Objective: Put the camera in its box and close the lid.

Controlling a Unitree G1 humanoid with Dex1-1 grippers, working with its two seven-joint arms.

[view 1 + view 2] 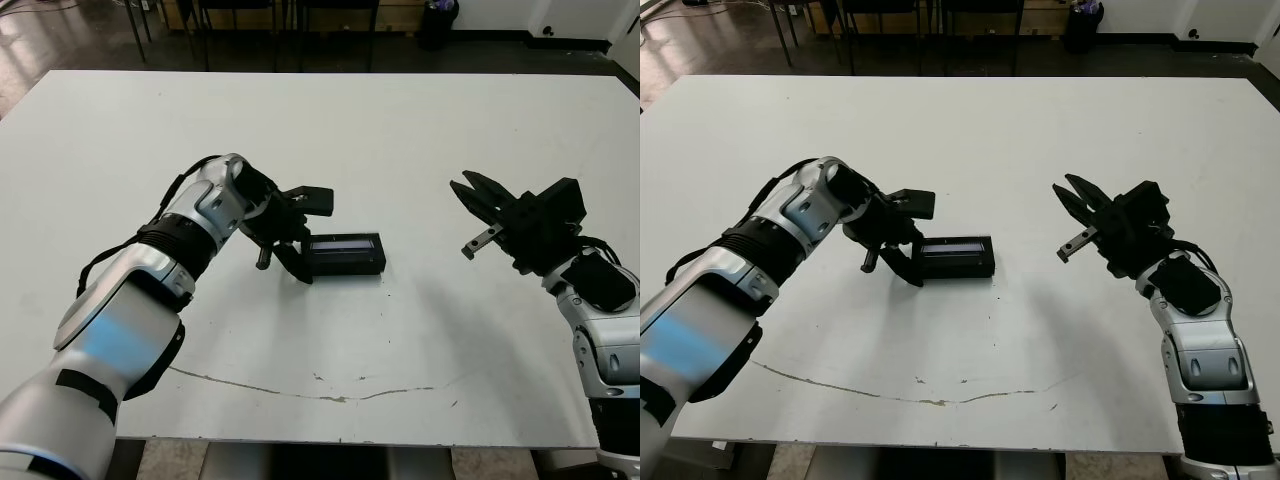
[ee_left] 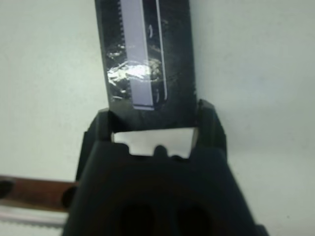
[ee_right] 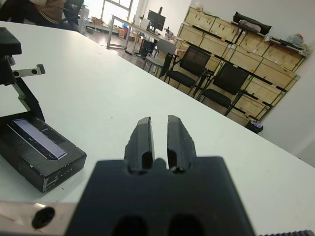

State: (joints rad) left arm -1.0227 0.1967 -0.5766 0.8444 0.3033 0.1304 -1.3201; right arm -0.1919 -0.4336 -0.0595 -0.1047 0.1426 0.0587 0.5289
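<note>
While the black rectangular lid with its glossy bluish-grey strip [image 1: 345, 253] lies mid-frame, long axis left-right, the left gripper [image 1: 300, 236] straddles its left end, fingers spread. Right gripper [image 1: 478, 218] hovers well right, fingers nearly together, empty. Left arm is nearer.

Black rectangular lid [image 1: 345, 254] with a glossy bluish-grey strip on its top face lies flat near the table centre, long axis left-right, strip facing up. It looks seated over the box; box walls and lining aren't separately visible. Crinkled glossy patch beside the strip in the left wrist view. Slim black bar camera not visible in any view.
</note>
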